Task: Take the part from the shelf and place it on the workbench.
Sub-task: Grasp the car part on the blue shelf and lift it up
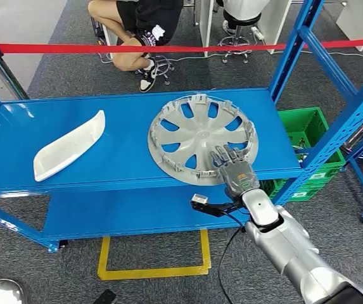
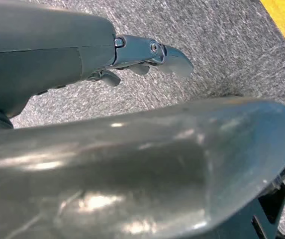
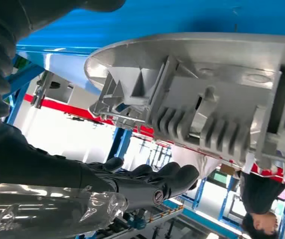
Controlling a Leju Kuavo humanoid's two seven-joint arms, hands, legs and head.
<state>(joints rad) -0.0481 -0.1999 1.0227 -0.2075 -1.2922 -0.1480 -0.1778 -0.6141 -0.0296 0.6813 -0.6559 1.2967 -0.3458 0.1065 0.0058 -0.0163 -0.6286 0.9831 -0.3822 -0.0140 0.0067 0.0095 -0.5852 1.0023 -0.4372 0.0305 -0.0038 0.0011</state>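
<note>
A silver hubcap (image 1: 203,136) lies flat, ribbed inner side up, on the right half of the blue shelf (image 1: 121,158). To its left on the same shelf lies a white curved part (image 1: 69,147). My right hand (image 1: 234,168) reaches over the hubcap's near rim, fingers spread on top of it. In the right wrist view the hubcap's rim (image 3: 208,74) is close, and the dark fingers (image 3: 170,179) stretch along it with a gap between; nothing is gripped. My left hand (image 2: 95,55) hangs over grey carpet, fingers extended and holding nothing.
Blue uprights (image 1: 294,44) frame the shelf's right end, with a green crate (image 1: 308,130) beyond. A lower shelf (image 1: 121,215) sits beneath. A person (image 1: 140,31) sits behind red barrier tape (image 1: 121,48). Yellow floor marking (image 1: 155,272) lies before the shelf.
</note>
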